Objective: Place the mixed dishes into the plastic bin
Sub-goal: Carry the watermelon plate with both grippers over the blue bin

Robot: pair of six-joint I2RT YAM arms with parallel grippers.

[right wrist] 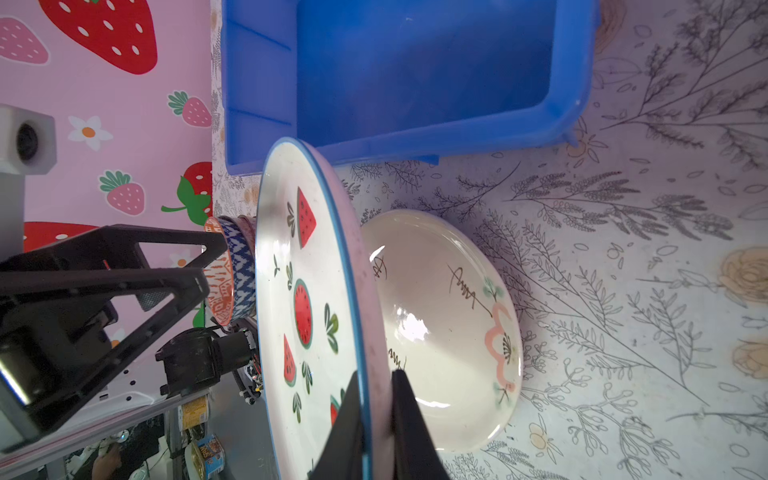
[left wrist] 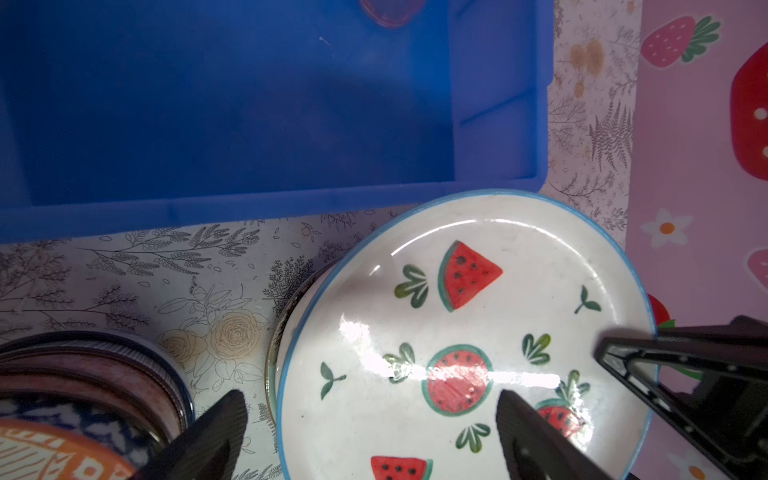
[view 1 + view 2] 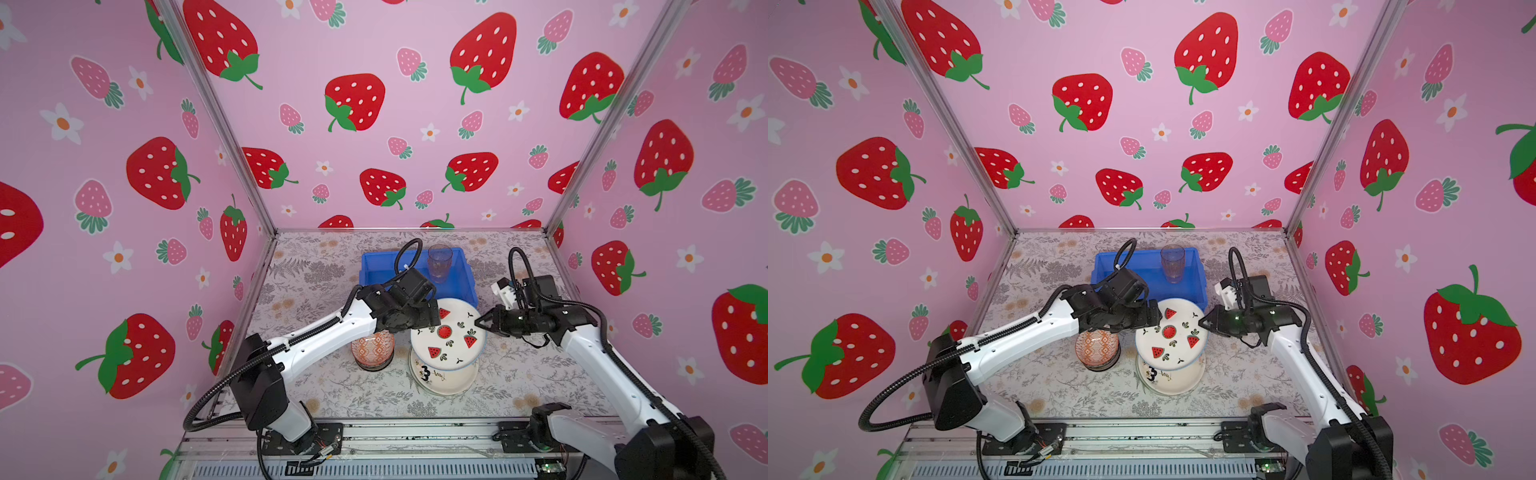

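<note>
My right gripper (image 3: 478,322) (image 1: 376,399) is shut on the right rim of the white watermelon-print plate (image 3: 446,332) (image 1: 303,291). The plate hangs tilted above a pale plate with a pink flower (image 3: 440,380) (image 1: 449,316) that lies on the table. My left gripper (image 3: 434,316) (image 2: 370,395) is open at the watermelon plate's left rim, one finger over the plate and one beyond its edge. The blue plastic bin (image 3: 374,270) (image 2: 249,216) sits just behind, with a clear pinkish tumbler (image 3: 439,262) upright in its right part. A stack of patterned bowls (image 3: 372,351) (image 2: 83,374), orange on top, stands under my left forearm.
A floral cloth (image 3: 324,386) covers the table. Strawberry-print walls (image 3: 124,208) close in the left, back and right sides. An aluminium rail (image 3: 415,436) with both arm bases runs along the front edge.
</note>
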